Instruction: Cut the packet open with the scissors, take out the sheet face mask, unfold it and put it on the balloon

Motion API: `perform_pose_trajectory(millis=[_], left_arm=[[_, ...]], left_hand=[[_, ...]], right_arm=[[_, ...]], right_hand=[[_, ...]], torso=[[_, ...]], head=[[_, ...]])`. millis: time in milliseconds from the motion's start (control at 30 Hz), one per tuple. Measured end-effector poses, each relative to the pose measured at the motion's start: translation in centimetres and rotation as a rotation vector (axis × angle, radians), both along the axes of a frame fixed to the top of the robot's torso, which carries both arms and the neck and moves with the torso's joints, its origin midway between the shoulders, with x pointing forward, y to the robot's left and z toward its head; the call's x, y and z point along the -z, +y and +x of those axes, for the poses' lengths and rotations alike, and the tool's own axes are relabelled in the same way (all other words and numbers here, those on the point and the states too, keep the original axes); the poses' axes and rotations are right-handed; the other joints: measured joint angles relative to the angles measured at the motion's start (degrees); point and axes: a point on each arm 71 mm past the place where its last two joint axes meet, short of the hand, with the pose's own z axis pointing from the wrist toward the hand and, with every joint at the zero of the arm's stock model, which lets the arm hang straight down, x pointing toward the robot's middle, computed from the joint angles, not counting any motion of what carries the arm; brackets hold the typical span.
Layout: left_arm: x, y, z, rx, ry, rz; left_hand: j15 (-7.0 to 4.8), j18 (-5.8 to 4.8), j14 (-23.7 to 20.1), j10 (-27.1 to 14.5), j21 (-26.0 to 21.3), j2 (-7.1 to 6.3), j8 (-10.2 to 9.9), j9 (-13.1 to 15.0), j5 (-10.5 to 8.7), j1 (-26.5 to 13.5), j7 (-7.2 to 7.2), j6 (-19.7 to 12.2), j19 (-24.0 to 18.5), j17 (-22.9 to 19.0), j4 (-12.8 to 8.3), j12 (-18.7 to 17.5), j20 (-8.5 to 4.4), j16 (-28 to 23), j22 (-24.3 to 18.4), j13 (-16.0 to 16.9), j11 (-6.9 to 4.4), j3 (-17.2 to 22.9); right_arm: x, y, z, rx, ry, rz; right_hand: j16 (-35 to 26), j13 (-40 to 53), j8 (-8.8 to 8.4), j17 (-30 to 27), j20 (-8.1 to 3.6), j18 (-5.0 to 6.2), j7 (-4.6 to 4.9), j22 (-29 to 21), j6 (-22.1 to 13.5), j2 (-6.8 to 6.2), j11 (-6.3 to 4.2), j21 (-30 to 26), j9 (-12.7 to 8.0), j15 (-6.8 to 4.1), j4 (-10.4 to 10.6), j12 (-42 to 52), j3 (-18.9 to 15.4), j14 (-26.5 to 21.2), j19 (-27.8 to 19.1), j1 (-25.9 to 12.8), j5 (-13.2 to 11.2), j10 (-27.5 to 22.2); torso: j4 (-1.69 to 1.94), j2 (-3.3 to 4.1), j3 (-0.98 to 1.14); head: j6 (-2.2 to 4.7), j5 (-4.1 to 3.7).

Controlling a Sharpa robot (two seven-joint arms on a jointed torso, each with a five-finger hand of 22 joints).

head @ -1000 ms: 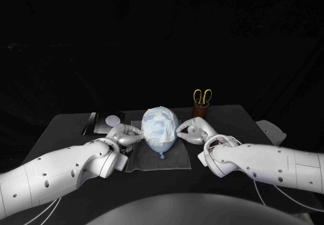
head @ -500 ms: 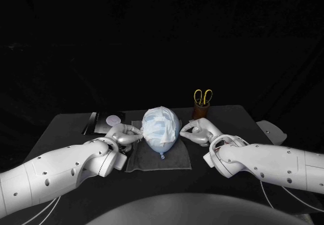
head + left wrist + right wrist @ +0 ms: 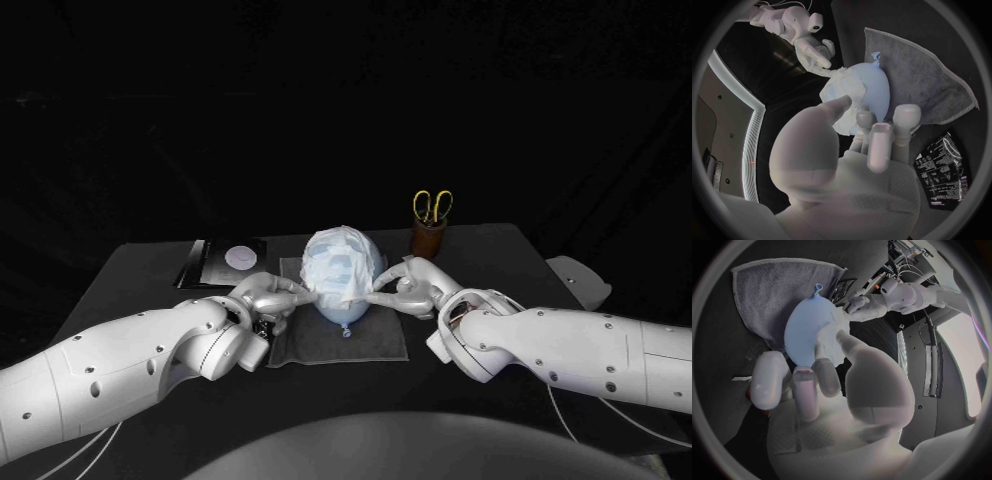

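We see the balloon (image 3: pixel 346 312) on the cloth (image 3: pixel 378 342) mid-table, with the mask (image 3: pixel 338 260) draped over it. Our left hand (image 3: pixel 268 296) presses the mask's left edge, our right hand (image 3: pixel 405 288) its right edge, both against the balloon.

The black table (image 3: pixel 144 290) stretches out in front of me. A grey cloth (image 3: pixel 378 340) lies flat at its middle, close to my side. Beyond the cloth's far left corner the dark packet (image 3: pixel 231 260) lies flat on the tabletop, just beside the cloth. Near the far edge, to the right of the cloth, a brown holder (image 3: pixel 428 238) stands upright with the yellow-handled scissors (image 3: pixel 431 206) in it.
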Motion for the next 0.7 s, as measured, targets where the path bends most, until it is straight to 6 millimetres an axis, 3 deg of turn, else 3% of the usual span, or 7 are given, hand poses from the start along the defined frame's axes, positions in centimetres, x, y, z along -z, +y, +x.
perform_pose_trajectory(millis=[100, 333, 567, 700], left_arm=[[0.07, 0.08, -0.11, 0.016, 0.018, -0.014], [0.14, 0.22, -0.27, 0.035, 0.045, -0.041], [0.16, 0.1, -0.27, 0.038, 0.055, -0.064], [0.16, 0.03, -0.19, 0.032, 0.053, -0.074]], left_hand=[[0.2, 0.0, -0.2, -0.3, 0.0, 0.0, -0.3, -0.4, 0.0, 0.0, 0.0, 0.0, 0.0, 0.0, 0.5, 0.0, 0.01, 0.0, 0.0, -0.1, 0.11, -1.6], [0.2, 0.01, -0.2, -0.3, 0.0, 0.0, -0.3, -0.6, 0.0, 0.0, 0.0, 0.0, 0.1, 0.0, 0.8, 0.0, 0.14, 0.0, 0.0, -0.1, 0.11, -2.5], [0.2, 0.0, -0.2, -0.3, 0.0, 1.47, -1.6, -1.4, 0.0, 1.4, 0.0, 0.0, -0.1, 0.0, 1.1, 0.2, 0.33, 0.0, 0.1, 0.1, 0.11, -3.1], [0.34, 0.01, -0.1, -0.3, 0.0, 1.6, -2.0, -1.9, 0.0, 2.2, 0.31, -0.3, -0.1, 0.0, 1.3, 0.4, 0.33, 0.0, 0.1, 0.3, 0.11, -3.3]], right_arm=[[0.03, 0.13, -0.04, -0.01, 0.002, -0.003], [0.02, 0.35, -0.14, -0.021, 0.002, -0.007], [0.18, 0.58, 0.11, -0.017, -0.005, -0.012], [0.32, 0.49, 0.43, -0.002, -0.015, -0.019]], right_hand=[[0.0, 0.0, 0.0, 0.0, 0.0, 0.0, -0.13, 0.0, 0.1, -0.22, 0.0, 0.0, 0.0, 0.0, 0.2, 0.0, -0.6, 0.0, 0.0, 0.3, 0.0, 0.0], [0.0, 0.0, 0.36, 0.0, 0.01, 0.0, -0.96, 0.0, 2.5, 0.91, -0.01, 0.9, 0.2, 0.0, 0.8, 0.5, -1.7, 0.0, 0.0, 1.7, 0.0, 0.0], [-0.2, 0.0, 0.52, 0.0, 0.01, -0.01, -0.99, 0.0, 2.9, 1.51, -0.01, 0.9, 0.1, 0.0, 1.0, 0.5, -2.0, 0.0, 0.0, 2.6, 0.0, 0.0], [0.0, 0.0, 0.28, 0.0, 0.09, -0.02, -1.01, 0.0, 2.9, 1.74, -0.01, 0.9, 0.0, 0.0, 1.0, 0.5, -2.0, 0.0, -0.1, 2.8, 0.0, 0.0]], torso=[[0.02, 0.0, -0.01], [0.01, 0.0, 0.01], [-0.03, -0.04, 0.02], [-0.03, -0.03, 0.04]], head=[[0.0, 0.04], [0.0, 0.11], [0.0, 0.32], [0.0, 0.42]])
